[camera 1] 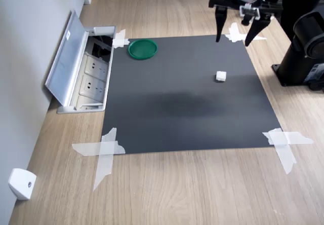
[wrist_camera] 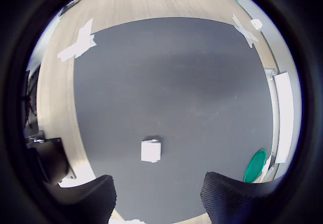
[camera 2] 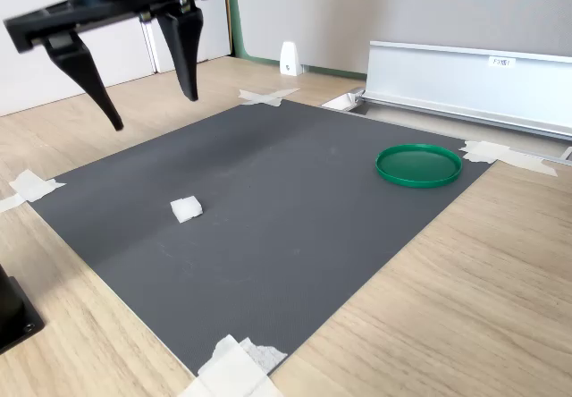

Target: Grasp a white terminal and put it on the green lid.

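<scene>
**Terminal loose on mat, lid empty**

Nearest the lens in the wrist view, my gripper (wrist_camera: 157, 199) hung spread wide, holding nothing. Just beyond it the white terminal (wrist_camera: 151, 151) lay on the dark mat (wrist_camera: 171, 77), well apart from the green lid (camera 1: 142, 48) at the first exterior view's far left. Terminal looked light, rigid, maybe slippery; I'd pinch opposite flat sides. Lid held nothing.

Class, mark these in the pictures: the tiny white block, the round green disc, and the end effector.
Tiny white plastic terminal block (camera 1: 220, 76), first exterior view, top face.
Flat round dark-green plastic lid (camera 2: 418, 164), second exterior view, centre.
End effector (camera 1: 235, 38), first exterior view, midway between fingertips.
</scene>
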